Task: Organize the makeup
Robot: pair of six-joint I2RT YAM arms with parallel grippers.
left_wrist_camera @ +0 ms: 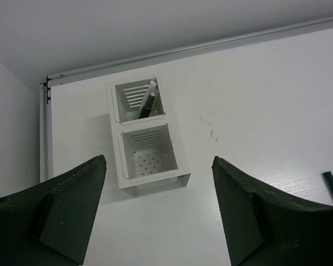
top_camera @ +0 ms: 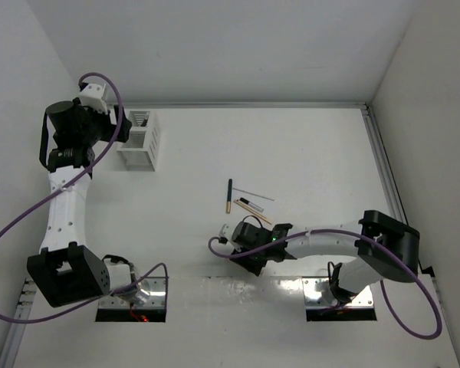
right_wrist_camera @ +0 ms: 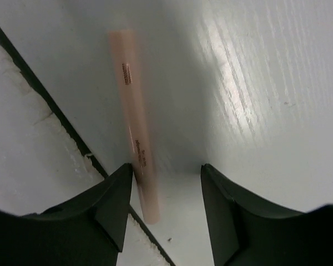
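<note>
At the near middle of the white bench [top_camera: 322, 153], the right hand [right_wrist_camera: 166, 172] is lowered over a pink stick [right_wrist_camera: 134, 116] of makeup. Its fingers are spread, and the stick lies flat on the bench between them, touching the finger on the left of the wrist view and well clear of the other. The stick looks blurred in that view.

Just beyond the right hand, more makeup lies loose on the bench: a black stick with a gold tip [top_camera: 230, 196], a thin grey stick [top_camera: 253, 194] to its right, and a black-and-white stick [top_camera: 248, 204] near both.

At the far left, the left hand [left_wrist_camera: 158, 160] hangs above a white slotted rack [left_wrist_camera: 155, 178] with its fingers spread wide and nothing between them. A dark stick with a pale end [left_wrist_camera: 146, 102] leans in the rack's far compartment.
</note>
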